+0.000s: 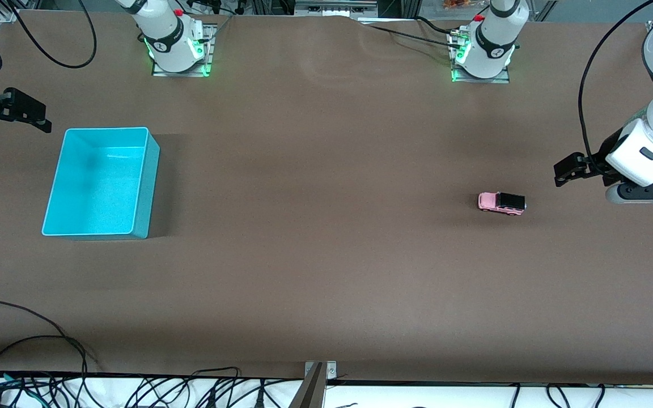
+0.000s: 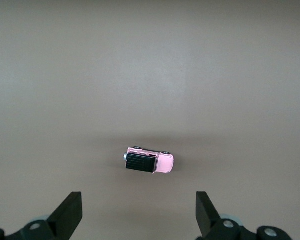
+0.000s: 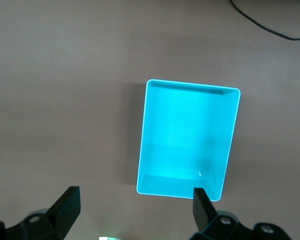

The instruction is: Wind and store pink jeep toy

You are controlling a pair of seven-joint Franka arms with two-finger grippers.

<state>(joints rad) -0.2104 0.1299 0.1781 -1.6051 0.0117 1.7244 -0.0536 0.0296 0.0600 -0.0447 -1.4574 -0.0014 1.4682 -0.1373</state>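
Right claw [image 1: 17, 116]: raised at the right arm's end of the surface [image 1: 315, 272], beside the turquoise bin [image 1: 100, 181], fingers fully apart, holding nothing. Pink jeep toy [image 1: 501, 203]: upright on its wheels toward the left arm's end. Left claw [image 1: 573, 170]: raised near the toy, fingers fully apart, holding nothing.

The bench [image 1: 326, 255] looks matt brown and smooth, the bin [image 1: 151, 187] glossy turquoise plastic, the toy car [image 1: 501, 203] shiny pink plastic.
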